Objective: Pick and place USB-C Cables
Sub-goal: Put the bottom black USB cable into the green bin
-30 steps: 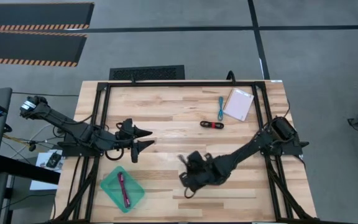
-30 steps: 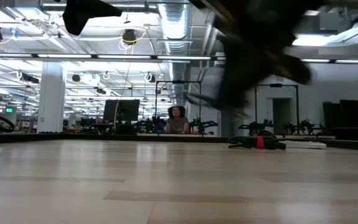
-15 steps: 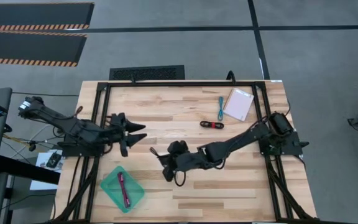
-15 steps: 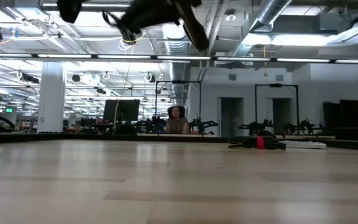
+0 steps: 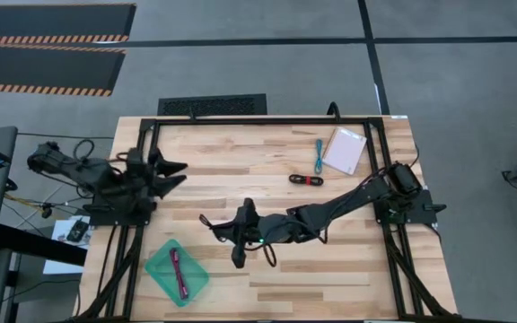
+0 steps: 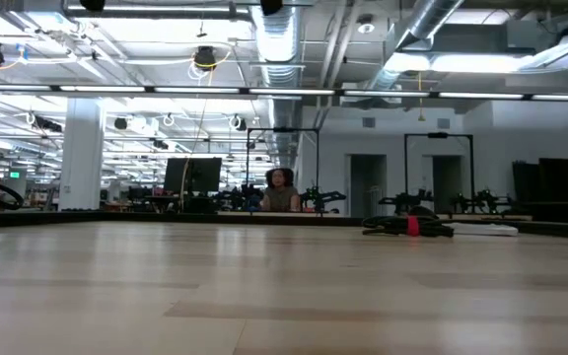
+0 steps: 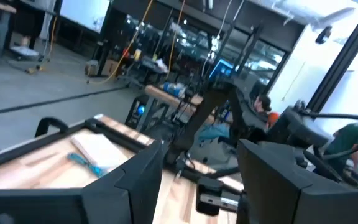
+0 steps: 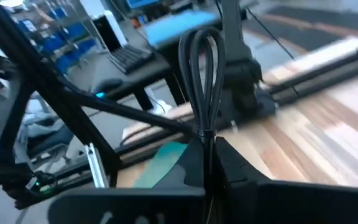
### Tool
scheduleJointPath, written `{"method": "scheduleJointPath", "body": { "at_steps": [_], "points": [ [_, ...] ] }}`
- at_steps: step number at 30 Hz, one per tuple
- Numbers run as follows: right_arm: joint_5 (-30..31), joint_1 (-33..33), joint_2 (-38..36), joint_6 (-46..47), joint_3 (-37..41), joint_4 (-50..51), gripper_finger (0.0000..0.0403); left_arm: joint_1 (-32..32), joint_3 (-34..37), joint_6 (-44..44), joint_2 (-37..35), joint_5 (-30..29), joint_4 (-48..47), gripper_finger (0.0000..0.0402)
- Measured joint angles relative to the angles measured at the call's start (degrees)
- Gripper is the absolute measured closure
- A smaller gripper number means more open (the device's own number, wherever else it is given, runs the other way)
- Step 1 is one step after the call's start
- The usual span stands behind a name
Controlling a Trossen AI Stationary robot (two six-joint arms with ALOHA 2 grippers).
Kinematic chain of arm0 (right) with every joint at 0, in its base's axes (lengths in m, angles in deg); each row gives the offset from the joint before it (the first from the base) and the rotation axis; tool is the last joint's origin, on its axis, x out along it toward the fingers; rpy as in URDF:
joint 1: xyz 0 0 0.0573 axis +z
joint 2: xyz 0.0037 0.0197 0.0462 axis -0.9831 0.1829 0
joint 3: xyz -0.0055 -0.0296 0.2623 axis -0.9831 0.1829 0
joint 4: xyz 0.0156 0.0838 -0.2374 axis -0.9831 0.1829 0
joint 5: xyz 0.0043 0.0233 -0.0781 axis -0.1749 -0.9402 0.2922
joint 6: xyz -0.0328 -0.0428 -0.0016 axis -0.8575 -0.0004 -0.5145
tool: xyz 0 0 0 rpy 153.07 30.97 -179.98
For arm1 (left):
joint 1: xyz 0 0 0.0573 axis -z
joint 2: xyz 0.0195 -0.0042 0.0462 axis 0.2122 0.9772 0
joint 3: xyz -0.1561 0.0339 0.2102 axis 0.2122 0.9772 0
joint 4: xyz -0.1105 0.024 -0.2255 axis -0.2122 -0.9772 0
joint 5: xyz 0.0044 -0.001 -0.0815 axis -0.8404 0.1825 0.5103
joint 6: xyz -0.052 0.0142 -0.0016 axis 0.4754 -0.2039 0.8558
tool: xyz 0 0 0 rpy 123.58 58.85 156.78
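My right gripper hangs over the table's middle, shut on a black USB-C cable whose loops stick out past the fingers. A green tray at the near left holds the magenta cable. The teal cable and the black-and-red cable lie flat on the table at the far right. My left gripper is open at the table's left side, holding nothing. My right gripper pinches the black cable bundle between its two fingers at the tied spot near one end. The fingers are roughly level, pointing toward the table's left, and lie along the cable. The loops stand out beyond the fingertips, clear of the table.
A white-pink flat packet lies at the far right beside the teal cable. A black frame borders the table. Bare wood lies between my right gripper and the green tray. A person sits in the room beyond.
My right gripper has risen and gone toward the table's left edge, tipping from pointing down to about level, carrying the black cable clear of the table. My left gripper, still open, has drawn back toward the table's far left and risen.
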Motion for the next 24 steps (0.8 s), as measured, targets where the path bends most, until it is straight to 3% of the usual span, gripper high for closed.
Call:
{"method": "scheduleJointPath", "body": {
  "at_steps": [14,24],
  "points": [
    [-0.8,-1.3,0.2,-2.7,0.0,-8.1,0.0394,0.0,0.0,1.9,-11.5,-6.5,-14.1,0.0207],
    [-5.1,-1.4,0.2,-7.4,-2.4,-13.8,0.0394,0.0,0.0,2.2,-13.4,-6.6,-14.6,0.0207]
  ]
}}
